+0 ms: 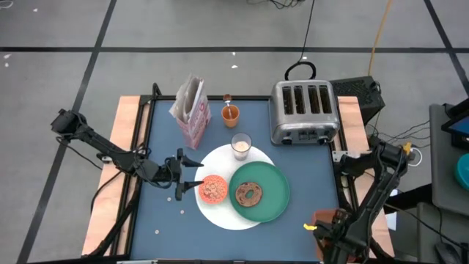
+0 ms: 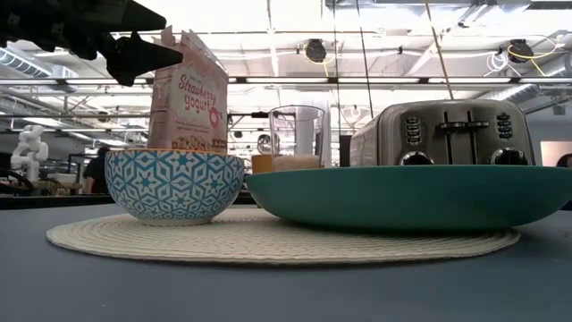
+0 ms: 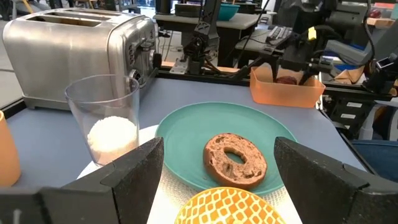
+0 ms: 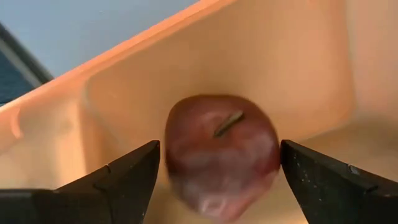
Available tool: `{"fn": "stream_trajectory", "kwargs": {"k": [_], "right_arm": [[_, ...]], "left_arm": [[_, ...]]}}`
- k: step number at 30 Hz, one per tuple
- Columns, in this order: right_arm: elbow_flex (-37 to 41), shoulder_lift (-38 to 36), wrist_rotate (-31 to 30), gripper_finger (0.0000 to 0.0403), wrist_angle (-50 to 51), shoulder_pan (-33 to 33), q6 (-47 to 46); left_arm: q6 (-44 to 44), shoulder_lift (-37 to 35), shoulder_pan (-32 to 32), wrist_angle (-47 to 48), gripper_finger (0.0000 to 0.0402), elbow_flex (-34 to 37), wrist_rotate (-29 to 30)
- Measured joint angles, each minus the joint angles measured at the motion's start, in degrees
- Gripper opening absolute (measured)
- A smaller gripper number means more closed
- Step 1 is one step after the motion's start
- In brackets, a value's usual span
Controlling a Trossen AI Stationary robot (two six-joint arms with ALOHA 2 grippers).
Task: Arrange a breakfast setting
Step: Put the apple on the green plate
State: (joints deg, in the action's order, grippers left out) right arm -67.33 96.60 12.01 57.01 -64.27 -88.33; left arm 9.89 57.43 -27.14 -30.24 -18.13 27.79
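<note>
Breakfast things sit in the middle of your blue desk. You can see the big white placemat with the green plate resting on its right side. The bagel lies on the green plate. The small orange-patterned bowl sits on the white placemat, just beside the green plate. The milk glass stands at the white placemat's far edge. Behind it are the orange cup and the pink cereal box, with the silver toaster off to the right.

Your left gripper hangs just left of the bowl, its jaws wide apart and holding nothing.

Your right gripper is down inside the tan bin at the desk's near right corner. Its jaws are apart, 1 on each side of the dark-red fruit, not yet touching it.
</note>
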Motion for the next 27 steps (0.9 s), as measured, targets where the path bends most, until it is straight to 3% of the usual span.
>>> {"fn": "stream_trajectory", "kwargs": {"k": [11,21,27], "right_arm": [[0.0,4.8,2.0,0.0324,0.0,0.0,-0.3],[0.0,5.0,4.6,0.0276,0.0,0.0,0.1],[0.0,5.0,4.6,0.0278,0.0,0.0,0.5]], "left_arm": [[0.1,0.0,0.0,0.0,0.0308,0.0,0.0],[0.0,0.0,0.0,0.0,0.0308,0.0,0.0],[-0.1,0.0,0.0,0.0,0.0308,0.0,0.0]]}}
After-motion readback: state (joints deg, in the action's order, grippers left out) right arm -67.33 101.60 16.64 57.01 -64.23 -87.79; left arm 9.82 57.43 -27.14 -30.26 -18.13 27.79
